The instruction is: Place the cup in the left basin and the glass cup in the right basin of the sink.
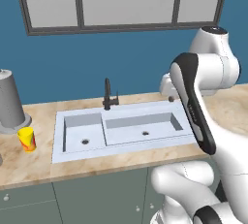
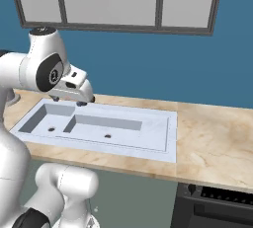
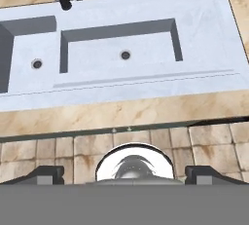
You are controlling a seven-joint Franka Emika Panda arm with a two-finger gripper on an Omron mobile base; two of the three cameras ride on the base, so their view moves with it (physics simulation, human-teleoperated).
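- At far left of the left base view, a tall opaque grey cylinder with a round base standing on the marbled tan bench.
- Just below and right of it, the small opaque yellow cup with red-orange splashes, upright on the bench, well apart from the sink and not yet picked up.
- Centre of that frame: the pale grey-white double sink with its slim black curved faucet at the back rim.
- Narrower left basin bare apart from a small round drain; first half of the task therefore judged undone.
- Wider right basin likewise bare but for its drain; second half judged undone too.
- Translucent grey glass tumbler: cannot be made out anywhere on the bench or in the sink, so its place cannot be told.
- Lower middle of the hand view: tool with dark fingertips set wide apart at the frame's bottom corners, nothing between them; a shiny rounded white part low in the gap looks like robot body, not a grasped object.
- In the right base view, tool at centre left over the sink's back rim.
- Overall judgement: task at its start, both cups left to fetch and place.
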